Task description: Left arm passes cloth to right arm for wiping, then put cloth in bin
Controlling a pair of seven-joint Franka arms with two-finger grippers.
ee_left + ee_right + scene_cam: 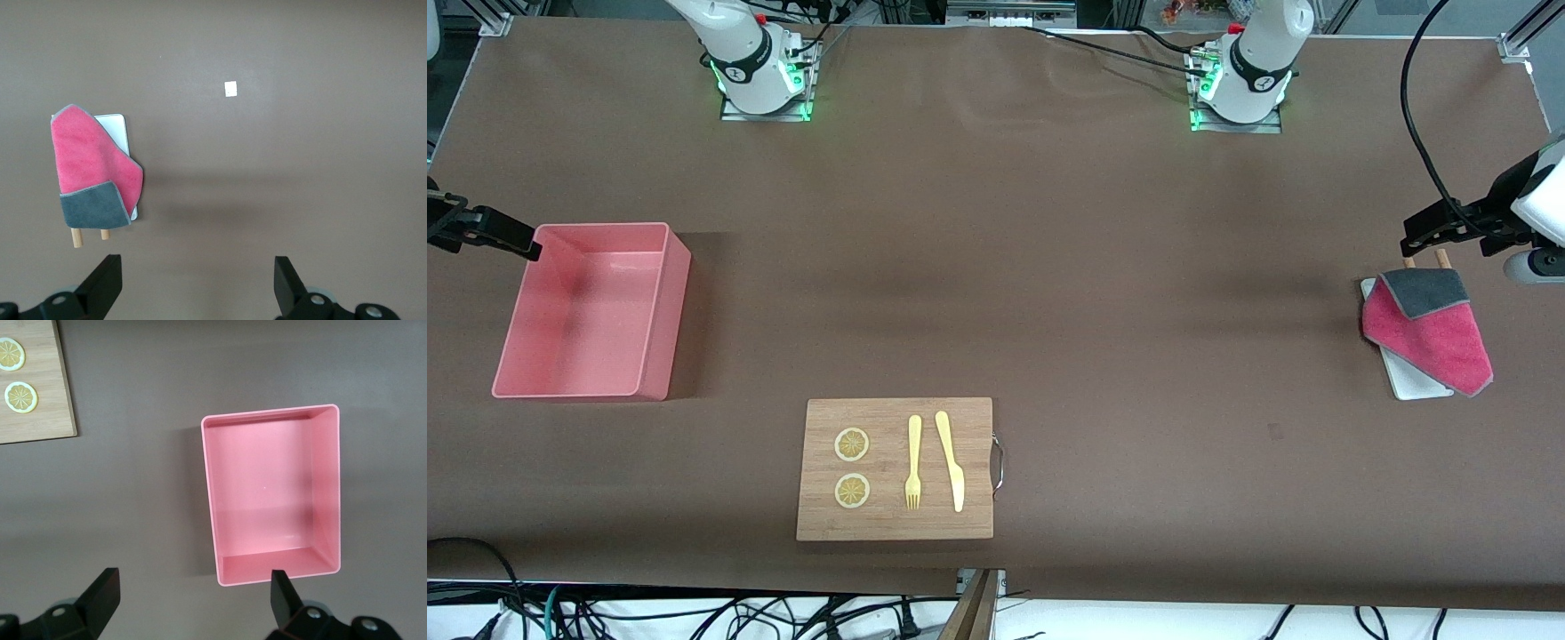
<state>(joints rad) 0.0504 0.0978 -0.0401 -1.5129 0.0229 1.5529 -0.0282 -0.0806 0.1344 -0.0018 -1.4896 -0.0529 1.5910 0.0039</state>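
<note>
Now we see the cloth [1430, 332] lying on a white tray [1409, 378] toward the left arm's end of the table, draped so that it covers most of the tray, with one corner folded over to show its dark grey underside [92, 207]. Two short wooden pegs [89, 236] stick out from under that folded grey part. We find the left gripper [197, 283] up in the air over bare table just beside the cloth, its fingers spread wide and holding nothing. We see the bin [676, 293] at the right arm's end of the table, with nothing visible in it, its pink floor in plain sight from the right wrist view. The right gripper [193, 600] hangs over the table at the bin's edge, and we see its fingers spread wide too, with nothing between them. Nearer to the front camera than both, between the bin and the tray, a wooden cutting board [895, 427] lies flat with a metal handle at one end. On it we count two lemon slices [852, 468], a yellow fork [913, 461] and a yellow knife [951, 460], the fork and knife side by side and the slices one nearer the camera than the other. The cloth and the bin lie well apart.
</note>
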